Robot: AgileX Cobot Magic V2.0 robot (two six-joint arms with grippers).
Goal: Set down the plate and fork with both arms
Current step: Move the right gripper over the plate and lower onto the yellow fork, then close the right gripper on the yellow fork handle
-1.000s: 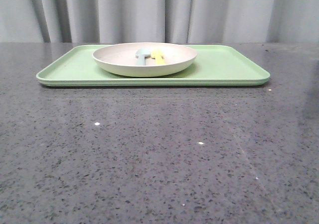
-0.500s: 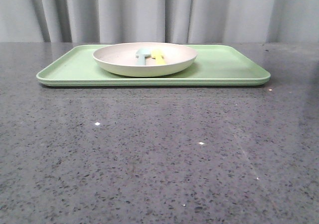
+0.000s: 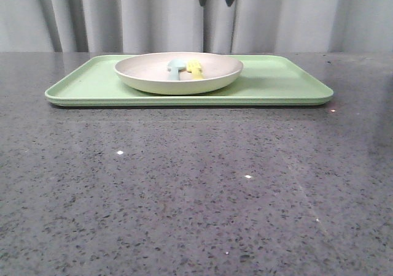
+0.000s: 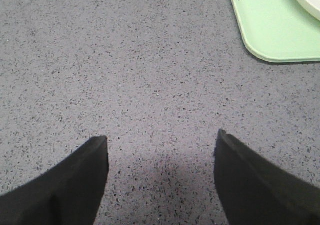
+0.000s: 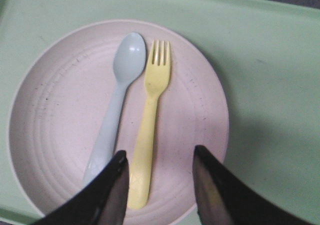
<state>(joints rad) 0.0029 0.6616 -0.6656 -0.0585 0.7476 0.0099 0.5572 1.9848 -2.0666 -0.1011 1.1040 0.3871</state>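
Left gripper (image 4: pixel 161 145) fingers apart, empty, over bare speckled grey table (image 3: pixel 184 184), beside pale green tray (image 3: pixel 282 83) corner. Cream-white plate (image 3: pixel 178 80) sits on tray, left of centre. Inside plate: blue-green spoon (image 5: pixel 116 97) left, yellow fork (image 5: pixel 150 110) touching beside it. Right gripper (image 5: pixel 160 180) fingers apart, above fork handle, holding nothing.

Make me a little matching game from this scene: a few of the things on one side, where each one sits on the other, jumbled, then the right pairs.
Things
1. fork
2. spoon
3. plate
4. tray

Places
A. directly on the speckled table
B. in the plate, lined up with the right gripper, which hangs open above
C. on the green tray
D. in the plate, beside the yellow piece

Pairs: 1-B, 2-D, 3-C, 4-A
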